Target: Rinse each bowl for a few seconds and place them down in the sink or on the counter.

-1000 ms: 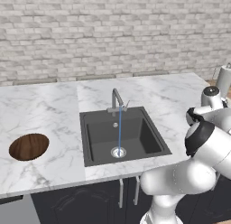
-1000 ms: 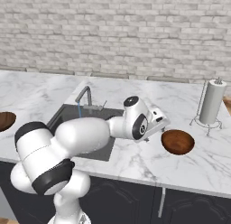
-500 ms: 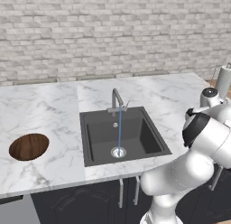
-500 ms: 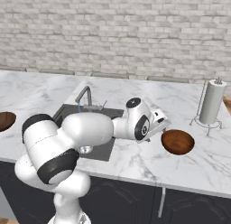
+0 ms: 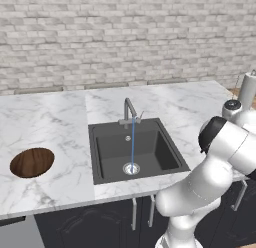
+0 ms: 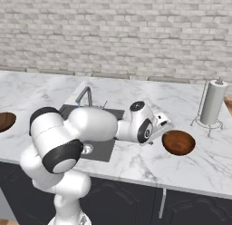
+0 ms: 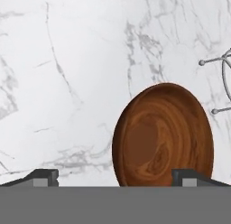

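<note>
One dark brown wooden bowl (image 6: pixel 178 142) sits on the white marble counter (image 6: pixel 136 163) right of the sink (image 5: pixel 150 147). In the hand view this bowl (image 7: pixel 162 135) lies just ahead, slightly right of centre. My gripper (image 6: pixel 163 126) hovers at the bowl's left rim, open, its fingertips (image 7: pixel 43 175) wide apart and holding nothing. The second bowl (image 5: pixel 32 162) rests on the counter far left of the sink and shows as a second bowl (image 6: pixel 5 121) at the picture's edge. A thin water stream (image 5: pixel 132 144) runs from the faucet (image 5: pixel 129 112) onto the drain.
A paper towel holder (image 6: pixel 213 103) stands just behind and right of the near bowl; its wire base (image 7: pixel 216 83) reaches into the hand view. A brick wall runs along the back of the counter. My own arm covers most of the sink in the right base view.
The arm's elbow has swung round and the hand has edged slightly toward the right bowl. Both bowls stay put and the water keeps running.
</note>
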{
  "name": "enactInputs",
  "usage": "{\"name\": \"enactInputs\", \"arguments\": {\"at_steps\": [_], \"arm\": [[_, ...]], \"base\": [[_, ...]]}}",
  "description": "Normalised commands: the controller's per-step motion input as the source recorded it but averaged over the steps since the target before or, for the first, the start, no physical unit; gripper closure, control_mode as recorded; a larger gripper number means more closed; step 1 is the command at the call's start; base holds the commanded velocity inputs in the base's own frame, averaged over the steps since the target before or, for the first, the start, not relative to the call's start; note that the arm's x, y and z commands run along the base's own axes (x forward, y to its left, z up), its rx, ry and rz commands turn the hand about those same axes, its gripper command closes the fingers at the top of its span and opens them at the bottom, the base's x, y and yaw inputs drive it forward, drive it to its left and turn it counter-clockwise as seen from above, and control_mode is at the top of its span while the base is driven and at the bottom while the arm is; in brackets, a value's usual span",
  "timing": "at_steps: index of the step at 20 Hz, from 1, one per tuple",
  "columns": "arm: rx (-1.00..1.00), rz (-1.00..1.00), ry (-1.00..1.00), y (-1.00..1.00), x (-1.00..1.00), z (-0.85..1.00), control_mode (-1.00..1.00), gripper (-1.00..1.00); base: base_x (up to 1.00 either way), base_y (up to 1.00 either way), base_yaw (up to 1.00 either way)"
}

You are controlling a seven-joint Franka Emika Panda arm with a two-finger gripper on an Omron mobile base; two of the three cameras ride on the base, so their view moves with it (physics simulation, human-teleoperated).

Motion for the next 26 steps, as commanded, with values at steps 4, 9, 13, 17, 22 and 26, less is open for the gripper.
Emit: {"name": "enactInputs", "arguments": {"at_steps": [4, 9, 13, 17, 22, 26], "arm": [[0.02, 0.02, 0.02, -0.19, 0.04, -0.12, -1.00, -1.00], [0.01, 0.01, 0.02, -0.15, 0.05, -0.12, -1.00, -1.00], [0.01, 0.01, 0.03, -0.14, 0.05, -0.12, -1.00, -1.00], [0.01, 0.01, 0.03, -0.13, 0.05, -0.13, -1.00, -1.00], [0.02, 0.01, 0.03, -0.15, 0.05, -0.13, -1.00, -1.00], [0.02, 0.02, 0.03, -0.16, 0.04, -0.13, -1.00, -1.00]], "base": [[0.00, 0.00, 0.00], [0.00, 0.00, 0.00], [0.00, 0.00, 0.00], [0.00, 0.00, 0.00], [0.00, 0.00, 0.00], [0.00, 0.00, 0.00]]}}
